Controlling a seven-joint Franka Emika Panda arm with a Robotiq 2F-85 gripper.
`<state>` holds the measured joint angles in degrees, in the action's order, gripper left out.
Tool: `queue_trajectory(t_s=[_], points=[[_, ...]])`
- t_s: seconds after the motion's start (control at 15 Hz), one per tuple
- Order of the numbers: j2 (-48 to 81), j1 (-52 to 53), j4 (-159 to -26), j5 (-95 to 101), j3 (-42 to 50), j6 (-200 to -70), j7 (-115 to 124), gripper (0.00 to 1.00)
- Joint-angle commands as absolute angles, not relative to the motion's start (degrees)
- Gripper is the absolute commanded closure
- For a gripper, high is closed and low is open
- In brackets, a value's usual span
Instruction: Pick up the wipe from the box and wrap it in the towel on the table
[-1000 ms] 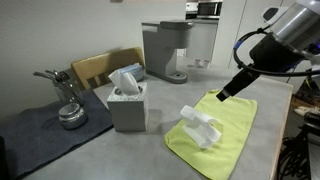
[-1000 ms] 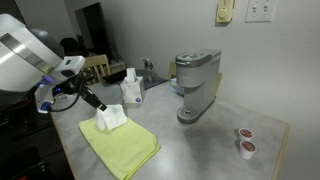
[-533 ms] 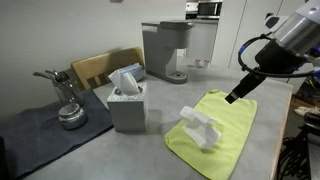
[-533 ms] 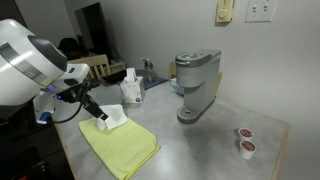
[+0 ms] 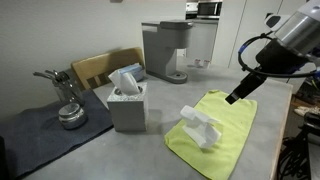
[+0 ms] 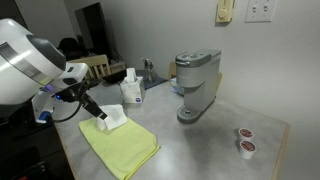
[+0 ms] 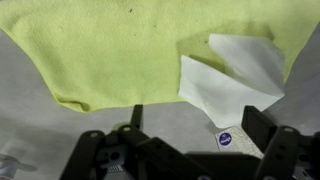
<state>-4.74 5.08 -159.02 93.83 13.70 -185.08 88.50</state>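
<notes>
white rounded arm (image 6: 25,65), looping black cable (image 5: 243,45), seemingly black fingers (image 5: 232,96).

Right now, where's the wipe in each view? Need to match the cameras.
In an exterior view: wipe lower centre, on the towel's left edge, right of the box.
In an exterior view: wipe left of centre, on the towel's far end.
Wrist view: wipe right of centre, overlapping the towel's edge.
Shared landmark: the yellow-green towel.

White wipe (image 7: 232,82) overlapping yellow-green towel (image 7: 110,50) edge, grey table (image 7: 30,125), hand (image 7: 188,148) spread wide
</notes>
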Motion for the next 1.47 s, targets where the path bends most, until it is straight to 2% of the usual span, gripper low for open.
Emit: queue_trajectory(t_s=[0.0, 0.67, 1.0, 1.07, 1.13, 1.2, 1.4], points=[[-1.0, 4.1, -158.1, 95.0, 14.9, -186.8, 87.1, 0.00], [4.0, 0.7, -156.0, 95.3, 22.1, -185.7, 86.1, 0.00], [11.5, -2.6, -151.6, 97.2, 26.7, -194.6, 79.1, 0.00], [12.8, -8.7, -152.1, 91.8, 22.2, -197.2, 70.5, 0.00], [15.9, -5.3, -149.2, 96.7, 26.9, -201.0, 74.7, 0.00], [9.7, -4.1, -153.3, 94.4, 25.4, -194.9, 76.0, 0.00], [14.2, -5.0, -150.7, 95.4, 26.8, -198.6, 75.1, 0.00]])
